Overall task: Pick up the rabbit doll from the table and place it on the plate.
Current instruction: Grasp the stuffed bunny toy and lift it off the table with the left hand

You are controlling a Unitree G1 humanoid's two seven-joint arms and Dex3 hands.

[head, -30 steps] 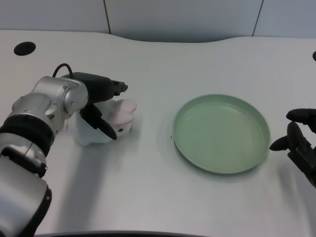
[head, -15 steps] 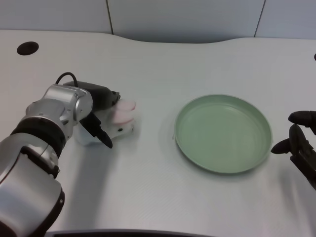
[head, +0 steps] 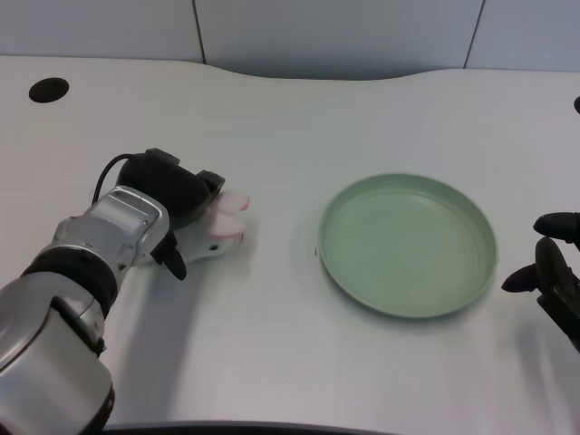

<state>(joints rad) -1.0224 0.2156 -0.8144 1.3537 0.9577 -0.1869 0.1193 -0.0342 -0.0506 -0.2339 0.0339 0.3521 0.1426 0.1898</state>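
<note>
No readable text, labels, brands, numbers or signs anywhere

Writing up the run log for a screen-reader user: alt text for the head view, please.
The robot's left hand is open over a white rabbit doll with pink ears on a white table, left of an empty green plate. The doll looks still on the table. The right hand waits at the right edge.
</note>
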